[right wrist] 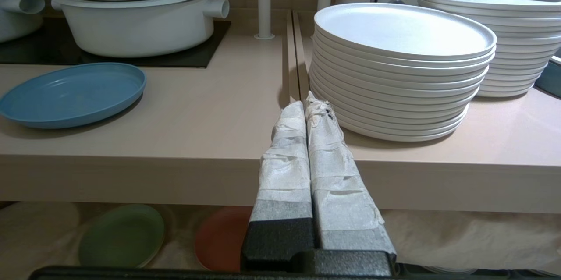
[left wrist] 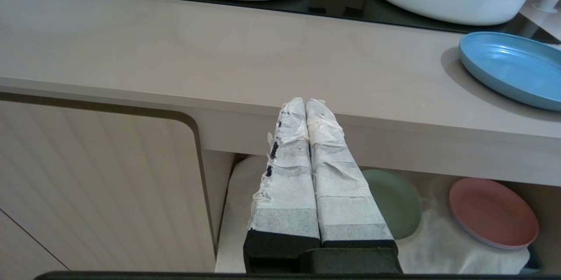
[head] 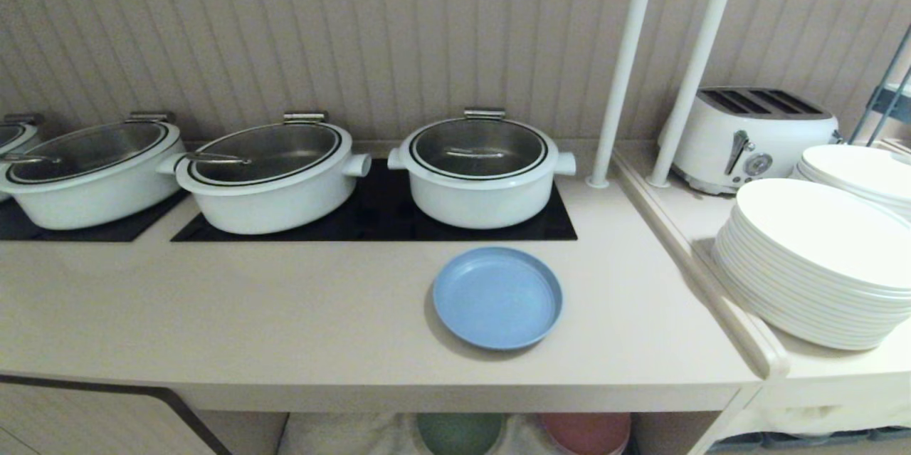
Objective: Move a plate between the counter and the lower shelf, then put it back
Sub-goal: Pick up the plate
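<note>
Head view, plate (head: 497, 297) before pot (head: 481, 171)

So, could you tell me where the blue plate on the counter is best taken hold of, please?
Probably at the low raised rim of the blue plate on the side nearest the counter's front edge, coming from the front. It lies flat, so only the rim offers a pinch; the pots crowd the far side.

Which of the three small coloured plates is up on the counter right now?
The small round light-blue plate, on the beige counter before the hob. The green plate and pink plate lie on the cloth-lined lower shelf.
</note>
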You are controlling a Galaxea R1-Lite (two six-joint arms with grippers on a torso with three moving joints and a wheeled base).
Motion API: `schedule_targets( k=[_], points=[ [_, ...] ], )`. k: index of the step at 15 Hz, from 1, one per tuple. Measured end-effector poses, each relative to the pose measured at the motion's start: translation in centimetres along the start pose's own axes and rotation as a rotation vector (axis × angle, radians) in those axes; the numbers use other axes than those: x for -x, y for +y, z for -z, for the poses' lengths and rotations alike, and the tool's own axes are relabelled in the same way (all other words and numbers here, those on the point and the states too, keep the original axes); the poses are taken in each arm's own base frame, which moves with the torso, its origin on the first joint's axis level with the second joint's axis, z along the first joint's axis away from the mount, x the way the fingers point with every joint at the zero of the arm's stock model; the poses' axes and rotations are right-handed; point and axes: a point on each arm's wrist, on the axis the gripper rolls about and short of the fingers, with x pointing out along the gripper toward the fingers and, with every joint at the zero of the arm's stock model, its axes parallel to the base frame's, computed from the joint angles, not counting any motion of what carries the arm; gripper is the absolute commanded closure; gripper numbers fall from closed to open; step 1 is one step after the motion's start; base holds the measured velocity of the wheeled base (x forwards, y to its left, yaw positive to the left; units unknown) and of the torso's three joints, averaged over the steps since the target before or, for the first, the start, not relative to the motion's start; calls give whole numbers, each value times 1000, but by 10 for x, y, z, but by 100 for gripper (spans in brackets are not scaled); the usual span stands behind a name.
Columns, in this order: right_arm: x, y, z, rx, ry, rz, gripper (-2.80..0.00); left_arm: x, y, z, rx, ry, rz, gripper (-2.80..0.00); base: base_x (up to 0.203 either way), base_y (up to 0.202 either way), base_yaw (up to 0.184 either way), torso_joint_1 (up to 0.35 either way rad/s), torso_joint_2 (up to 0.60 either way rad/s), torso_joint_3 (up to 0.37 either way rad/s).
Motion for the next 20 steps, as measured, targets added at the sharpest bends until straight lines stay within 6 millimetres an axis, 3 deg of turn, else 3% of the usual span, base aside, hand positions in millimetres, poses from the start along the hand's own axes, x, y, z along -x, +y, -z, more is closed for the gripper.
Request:
schedule_targets(
  k=[20],
  points=[
    [0, 0, 0, 0, 0, 1, 0, 0, 0, 0, -1, 0, 0, 0, 0, 0, 0, 0, 0, 0]
  ],
)
